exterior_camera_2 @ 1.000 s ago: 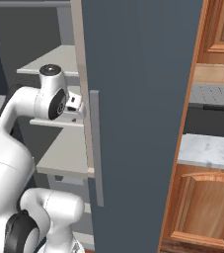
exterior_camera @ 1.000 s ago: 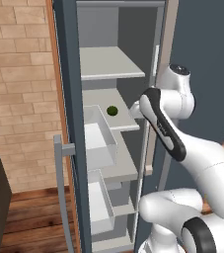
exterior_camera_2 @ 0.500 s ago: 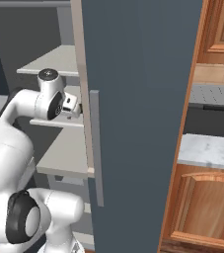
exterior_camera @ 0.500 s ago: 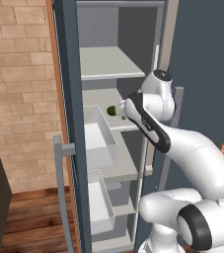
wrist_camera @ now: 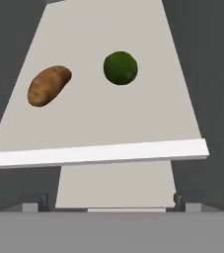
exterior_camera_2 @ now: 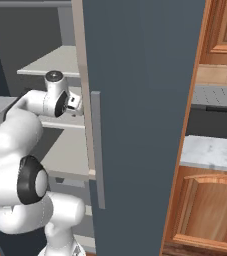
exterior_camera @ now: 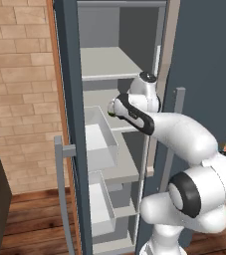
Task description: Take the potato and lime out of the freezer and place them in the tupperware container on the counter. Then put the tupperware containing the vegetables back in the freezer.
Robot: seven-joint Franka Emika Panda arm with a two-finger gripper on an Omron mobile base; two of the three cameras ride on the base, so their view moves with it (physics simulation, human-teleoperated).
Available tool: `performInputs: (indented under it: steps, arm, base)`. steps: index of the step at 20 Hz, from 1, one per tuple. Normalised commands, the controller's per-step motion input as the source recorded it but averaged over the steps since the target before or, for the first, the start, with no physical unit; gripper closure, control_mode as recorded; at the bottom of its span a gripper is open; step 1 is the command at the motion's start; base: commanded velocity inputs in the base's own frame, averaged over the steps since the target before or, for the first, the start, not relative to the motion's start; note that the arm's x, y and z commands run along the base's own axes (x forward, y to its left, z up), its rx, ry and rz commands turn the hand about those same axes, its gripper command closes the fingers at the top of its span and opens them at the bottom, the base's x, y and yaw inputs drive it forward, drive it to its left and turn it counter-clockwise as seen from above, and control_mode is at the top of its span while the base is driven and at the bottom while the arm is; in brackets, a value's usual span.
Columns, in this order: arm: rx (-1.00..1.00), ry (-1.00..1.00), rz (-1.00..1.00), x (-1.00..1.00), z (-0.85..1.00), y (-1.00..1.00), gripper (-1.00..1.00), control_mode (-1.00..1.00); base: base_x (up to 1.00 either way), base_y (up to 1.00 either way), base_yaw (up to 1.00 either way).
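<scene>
The freezer (exterior_camera: 69, 99) stands open, and my arm (exterior_camera: 149, 122) reaches to its middle shelf (wrist_camera: 108, 113). On that light grey shelf lie the brown potato (wrist_camera: 48, 85), left, and the dark green lime (wrist_camera: 120, 67), right and a little farther back; they do not touch. My gripper (wrist_camera: 112, 203) hovers just in front of the shelf's front edge, open, with nothing between its fingertips. It is still short of both vegetables. The marbled counter (exterior_camera_2: 212, 150) shows at the right, beyond the freezer door (exterior_camera_2: 140, 100). The tupperware container is out of view.
A white bin (exterior_camera: 102, 142) is fixed to the inside of the open door at the left, with another bin (exterior_camera: 102, 209) lower down. A grey bar handle (exterior_camera_2: 97, 150) runs down the door edge beside my hand. Brown wooden cabinets (exterior_camera_2: 210, 210) stand under the counter; a brick wall (exterior_camera: 20, 99) is at the left.
My arm has swung in toward the middle shelf, and in the left base view the hand now covers the lime. The gripper has stayed open.
</scene>
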Motion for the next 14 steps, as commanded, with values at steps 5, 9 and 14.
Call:
performInputs:
  steps: [5,9,14]
  arm:
    - [0.0,0.0,-0.05,0.65,-0.24,0.0,-1.0,-1.0]
    - [-0.01,0.0,-0.06,0.57,-0.22,0.01,-1.0,-1.0]
    - [-0.02,0.0,-0.05,0.51,-0.23,0.03,-1.0,-1.0]
  base:
    - [0.0,0.0,0.0]
    - [0.0,0.0,0.0]
    - [0.0,0.0,0.0]
